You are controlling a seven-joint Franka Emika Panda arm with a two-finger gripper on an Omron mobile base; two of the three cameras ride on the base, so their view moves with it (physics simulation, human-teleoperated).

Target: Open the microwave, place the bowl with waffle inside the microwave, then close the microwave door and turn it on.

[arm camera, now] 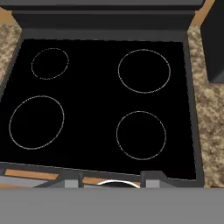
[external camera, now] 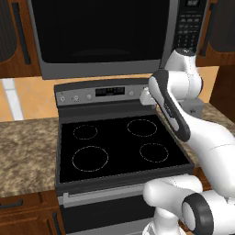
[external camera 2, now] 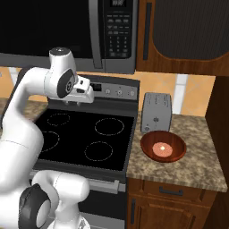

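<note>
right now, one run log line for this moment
microwave door: closed | bowl: on counter by toaster, waffle inside | gripper: open, empty, over stove

The white arm (external camera 2: 27, 116) rises from its base, elbow bent high, wrist folded forward; its gripper (external camera 2: 74, 102) points straight down, jaws partly apart and holding nothing.

Toaster (external camera 2: 156, 112) crowds bowl (external camera 2: 163, 146) behind.

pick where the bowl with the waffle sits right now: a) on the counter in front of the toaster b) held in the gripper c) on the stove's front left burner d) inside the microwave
a: the bowl with the waffle in it rests on the granite counter, just in front of the toaster and right of the stove.
</note>
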